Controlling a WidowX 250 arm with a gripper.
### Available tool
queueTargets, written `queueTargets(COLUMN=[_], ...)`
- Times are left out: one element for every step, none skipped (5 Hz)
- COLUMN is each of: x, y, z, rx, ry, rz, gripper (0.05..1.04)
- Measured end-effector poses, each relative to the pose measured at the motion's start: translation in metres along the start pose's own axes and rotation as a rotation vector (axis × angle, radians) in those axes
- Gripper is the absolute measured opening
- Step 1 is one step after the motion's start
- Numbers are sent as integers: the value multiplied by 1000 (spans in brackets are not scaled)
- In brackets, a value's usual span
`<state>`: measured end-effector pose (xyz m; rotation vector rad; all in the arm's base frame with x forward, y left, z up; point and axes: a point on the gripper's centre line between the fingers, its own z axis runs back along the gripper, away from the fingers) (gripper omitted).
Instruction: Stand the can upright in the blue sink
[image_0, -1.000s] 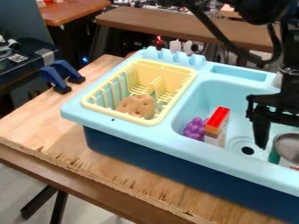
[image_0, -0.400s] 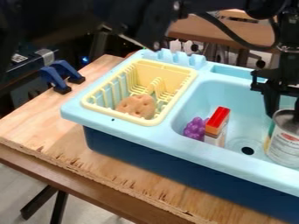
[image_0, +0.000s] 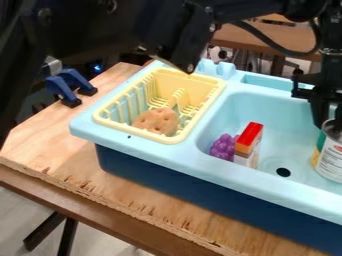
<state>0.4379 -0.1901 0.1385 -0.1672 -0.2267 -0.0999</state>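
Camera view: the black arm (image_0: 143, 27) stretches across the top from the upper left, and at the right its wrist section drops almost straight down. The gripper (image_0: 330, 119) hangs pointing down over the right part of the sink basin (image_0: 267, 111), at the upper rim of a can (image_0: 331, 162). How far open the gripper is, and whether it has hold of the can, cannot be told.

The can sits inside the basin, cut off by the right edge of the view, with a pale printed label and a green and yellow patch on its left side. To its left is the round drain (image_0: 283, 172). Farther left, close to the basin's near left corner, a red-topped box (image_0: 248, 140) stands upright beside purple grapes (image_0: 223, 145).

Left of the basin, a yellow dish rack (image_0: 105, 119) is set into the light blue top of the toy sink unit (image_0: 160, 177). It holds a brown, rounded piece with small dark dimples (image_0: 157, 121), at its near end. The unit stands on a wooden desk (image_0: 50, 142), where two blue and black clamps (image_0: 69, 85) grip the far left edge.
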Motion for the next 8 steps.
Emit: queueTargets(x=[-4,-11,-18,-28,-30,-45,-70,-73], y=[-4,-2,-4,-10,-21,-26,-32,-34], z=[0,1,4,31,57,75,110,111], rx=[-6,5,6,2,-18,7,51,55], ry=[-13,-25,-27,-86,-158,-114,45,59], rz=[23,47,51,32,20,4,-33,-40], gripper=[678,960,1004,1001,1001,1001,1001,1001])
